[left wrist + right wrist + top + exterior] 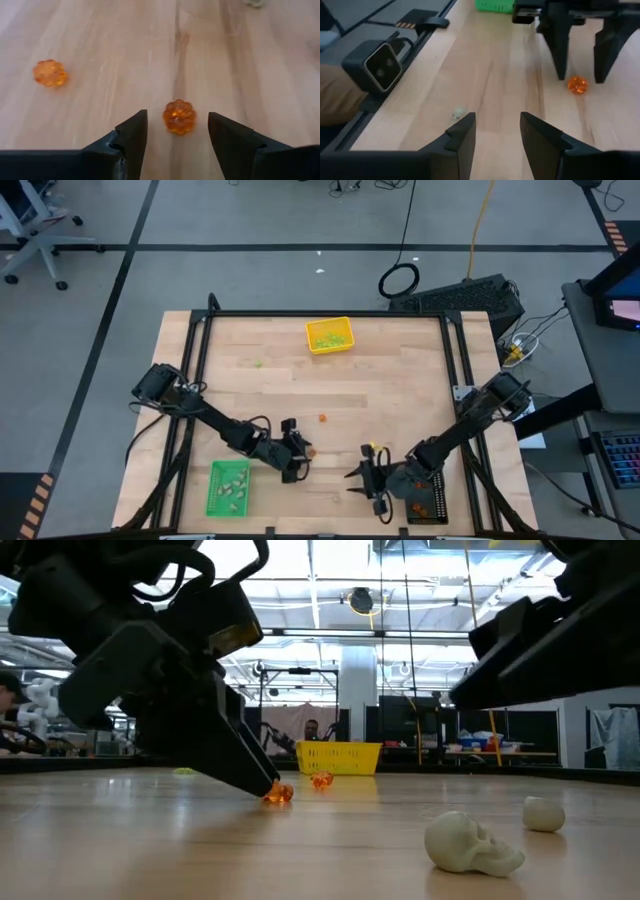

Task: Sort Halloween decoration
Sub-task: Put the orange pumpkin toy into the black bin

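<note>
High view shows sorting partly done: yellow plastic tray (pixel 329 336) and green plastic tray (pixel 229 487) already holding pieces. Still loose on wooden bench (pixel 400 370): translucent orange pumpkin bead (pixel 179 116) between wide jaws of left gripper (pixel 177 135), second orange bead (pixel 49 73), pale skull (pixel 470 843). Right gripper (pixel 497 131) jaws apart, empty.

A robotics lab: taped floor (pixel 100 300), office chair (pixel 30 235), cabled black case (pixel 465 298), workstations and ceiling lights (pixel 360 600) beyond the counter (pixel 400 380).

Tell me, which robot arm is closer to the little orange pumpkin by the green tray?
The left. Its gripper has open jaws on either side of the orange pumpkin. The right gripper hangs farther off, near the black tray.
</note>
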Controlling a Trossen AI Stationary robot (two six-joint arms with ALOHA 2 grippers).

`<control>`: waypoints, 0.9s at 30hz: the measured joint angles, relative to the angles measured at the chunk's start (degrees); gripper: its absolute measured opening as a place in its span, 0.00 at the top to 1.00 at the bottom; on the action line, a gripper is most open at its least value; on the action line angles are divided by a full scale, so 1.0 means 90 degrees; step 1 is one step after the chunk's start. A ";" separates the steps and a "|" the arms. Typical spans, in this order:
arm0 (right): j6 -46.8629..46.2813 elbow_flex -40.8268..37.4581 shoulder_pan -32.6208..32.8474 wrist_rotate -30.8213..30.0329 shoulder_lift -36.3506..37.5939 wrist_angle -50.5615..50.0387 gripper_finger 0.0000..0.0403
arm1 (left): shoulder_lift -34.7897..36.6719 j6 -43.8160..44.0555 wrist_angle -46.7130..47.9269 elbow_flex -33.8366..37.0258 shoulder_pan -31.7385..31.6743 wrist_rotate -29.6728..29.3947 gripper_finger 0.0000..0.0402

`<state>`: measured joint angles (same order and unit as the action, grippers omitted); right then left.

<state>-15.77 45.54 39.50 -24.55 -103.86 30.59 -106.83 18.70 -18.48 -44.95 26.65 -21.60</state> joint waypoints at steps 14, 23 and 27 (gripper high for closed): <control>0.0567 0.0003 -0.0012 -0.0465 -0.0192 0.1223 0.65 | -0.0270 0.0262 -0.0220 -0.0006 -0.0181 0.0281 0.47; 0.0663 0.0005 -0.0059 -0.0470 -0.0191 0.1350 0.65 | -0.0437 0.0218 -0.0405 -0.0015 -0.0182 0.0298 0.59; 0.0670 0.0005 -0.0060 -0.0712 -0.0191 0.1350 0.65 | -0.0444 0.0206 -0.0404 -0.0017 -0.0182 0.0340 0.72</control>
<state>-9.74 45.58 38.96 -30.96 -105.58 42.74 -110.83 20.56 -22.12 -45.10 25.02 -18.55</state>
